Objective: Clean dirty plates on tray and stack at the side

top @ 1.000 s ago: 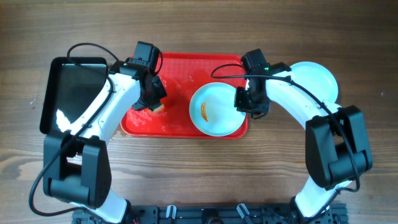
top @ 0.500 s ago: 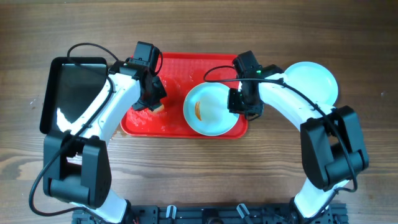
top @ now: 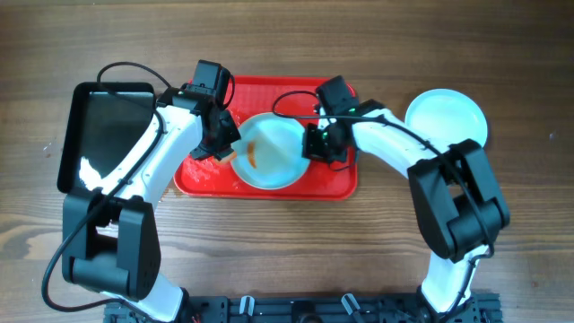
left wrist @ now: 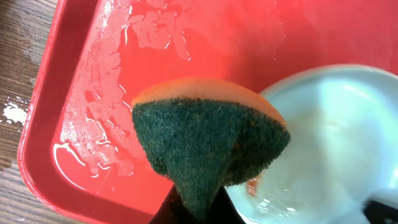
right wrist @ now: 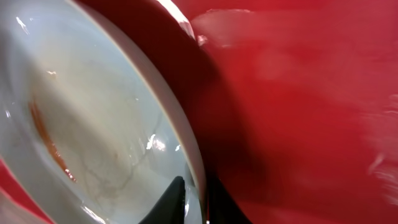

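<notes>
Now your right fingers (right wrist: 175, 200) pinch the rim of a smeared plate (top: 273, 157) on the red tray (top: 278, 91). Your left fingers (left wrist: 166, 213) clamp a green-and-orange sponge (left wrist: 205, 140) at that plate's left edge. A second plate (top: 447, 117) sits on the worktop (top: 520, 54), right of the tray.

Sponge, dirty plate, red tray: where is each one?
sponge (left wrist: 205, 146): left wrist view, on its green scrubby face.
dirty plate (top: 273, 152): overhead view, on its pale middle.
red tray (top: 269, 97): overhead view, on its bare floor, on the far side of the plate.
</notes>
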Motion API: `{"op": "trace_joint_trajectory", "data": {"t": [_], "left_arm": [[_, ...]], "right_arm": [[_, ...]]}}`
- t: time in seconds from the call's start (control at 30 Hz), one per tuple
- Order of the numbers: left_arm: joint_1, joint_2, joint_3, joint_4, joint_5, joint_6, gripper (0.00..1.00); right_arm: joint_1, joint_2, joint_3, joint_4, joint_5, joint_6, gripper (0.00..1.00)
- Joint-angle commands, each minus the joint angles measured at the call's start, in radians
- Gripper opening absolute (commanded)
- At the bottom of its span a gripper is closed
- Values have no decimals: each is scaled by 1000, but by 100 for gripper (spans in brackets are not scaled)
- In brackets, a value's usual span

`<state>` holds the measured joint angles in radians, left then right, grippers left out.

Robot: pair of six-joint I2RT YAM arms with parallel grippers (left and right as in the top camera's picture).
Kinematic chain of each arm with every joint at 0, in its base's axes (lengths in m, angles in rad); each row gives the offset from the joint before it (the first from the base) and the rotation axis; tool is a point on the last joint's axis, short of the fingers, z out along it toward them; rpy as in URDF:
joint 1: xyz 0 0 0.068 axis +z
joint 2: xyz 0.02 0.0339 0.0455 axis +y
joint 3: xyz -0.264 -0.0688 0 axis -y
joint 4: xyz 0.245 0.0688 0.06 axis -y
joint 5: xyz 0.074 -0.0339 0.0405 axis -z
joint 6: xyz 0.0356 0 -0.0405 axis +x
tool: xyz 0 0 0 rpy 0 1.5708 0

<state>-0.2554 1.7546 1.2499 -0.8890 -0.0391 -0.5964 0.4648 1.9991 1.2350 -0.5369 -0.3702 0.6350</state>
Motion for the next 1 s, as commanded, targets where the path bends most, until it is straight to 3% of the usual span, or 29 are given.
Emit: {"op": "trace_joint_trajectory", "data": {"t": [0.0, 0.1, 0.3, 0.53, 0.67, 0.97], "left_arm": [[-2, -8, -6, 3, -14, 16, 4], [-3, -8, -6, 2, -14, 16, 4], [-22, -8, -35, 49, -10, 15, 4], [-76, -8, -184, 290, 49, 23, 4], [-77, -8, -193, 379, 50, 100, 4], [-76, -8, -193, 429, 46, 175, 4]], "right_arm": [[37, 74, 0, 50, 13, 118, 11], [62, 98, 0, 66, 81, 197, 4], [79, 121, 0, 111, 85, 262, 4], [100, 122, 0, 188, 119, 195, 4], [100, 122, 0, 189, 115, 201, 4], [100, 100, 5, 178, 126, 213, 4]]}}
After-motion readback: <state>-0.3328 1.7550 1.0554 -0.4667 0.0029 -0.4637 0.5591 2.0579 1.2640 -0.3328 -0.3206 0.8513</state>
